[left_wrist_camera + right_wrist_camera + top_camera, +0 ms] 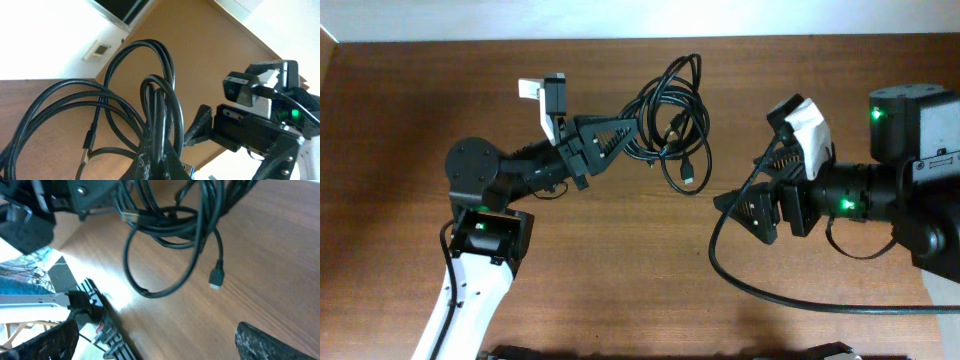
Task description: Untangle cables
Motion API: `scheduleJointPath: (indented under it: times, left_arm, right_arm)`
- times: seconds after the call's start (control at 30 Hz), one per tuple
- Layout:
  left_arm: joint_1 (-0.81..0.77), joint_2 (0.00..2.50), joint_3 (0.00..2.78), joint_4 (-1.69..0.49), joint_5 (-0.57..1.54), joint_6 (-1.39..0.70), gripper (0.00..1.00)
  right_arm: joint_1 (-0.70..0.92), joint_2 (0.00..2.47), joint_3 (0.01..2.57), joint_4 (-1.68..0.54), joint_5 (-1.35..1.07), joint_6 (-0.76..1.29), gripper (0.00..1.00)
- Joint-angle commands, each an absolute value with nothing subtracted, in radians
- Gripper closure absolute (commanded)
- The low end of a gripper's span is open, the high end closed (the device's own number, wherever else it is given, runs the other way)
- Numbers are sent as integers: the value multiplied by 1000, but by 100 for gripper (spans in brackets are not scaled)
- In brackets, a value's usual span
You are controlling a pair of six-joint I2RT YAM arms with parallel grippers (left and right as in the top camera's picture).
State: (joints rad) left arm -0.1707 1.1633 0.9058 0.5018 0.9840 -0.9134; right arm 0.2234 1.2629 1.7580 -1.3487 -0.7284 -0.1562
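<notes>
1. Nearest us, the right arm's thick black lead [720, 262] sweeps across the bare counter [620, 280]. It belongs to the rig, not to the job.
2. Next comes the right hand [748, 185], its fingers spread wide with nothing between them. It sits apart from the bundle and faces it. We judge the spread is there to let one strand slip in.
3. Further on, the left hand [625, 132] is clamped tight on the cables [675, 105], pinching several strands together at the bundle's left side. We read that grip as an anchor, so the other hand has something to pull against.
4. Beyond the grip, the cables fan out toward the counter's far edge in overlapping loops.
   - One strand droops toward the right hand and ends in a dangling silver plug [216, 279].
   - A gold-tipped plug [85, 155] sits among the loops.
   - We cannot tell whether the lowest loop touches the counter.
5. The loops all thread through one another, so we judge the untangling barely begun. The dangling plug end looks the easiest strand to take.
</notes>
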Motion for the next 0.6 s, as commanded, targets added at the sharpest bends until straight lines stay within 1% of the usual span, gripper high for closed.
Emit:
scheduleJointPath:
  times: [0.0,0.1,0.17,0.23,0.37,0.4,0.43,0.57]
  left_arm:
    - [-173,1161,913,512,937,-896,100]
    - [-216,1161,913,512,895,-888,100]
    - [-254,1161,913,512,850,-861,100]
    - [-283,1161,913,508,809,-843,100]
    - [-284,1161,913,508,799,-843,100]
    - [-286,1161,913,508,800,-844,100]
    - [-300,1161,913,508,805,-844,100]
    - [-350,1161,913,509,857,-844,100]
  right_arm:
    - [245,1278,1768,-1286,-797,-127,1]
    - [300,1319,1768,-1214,-756,-40,0]
    - [345,1349,1768,-1187,-725,-35,0]
    - [385,1364,1768,-1166,-590,35,0]
    - [401,1364,1768,-1162,-515,43,1]
    - [401,1364,1768,-1167,-477,49,1]
    - [401,1364,1768,-1171,-378,94,1]
    - [398,1364,1768,-1145,-220,150,1]
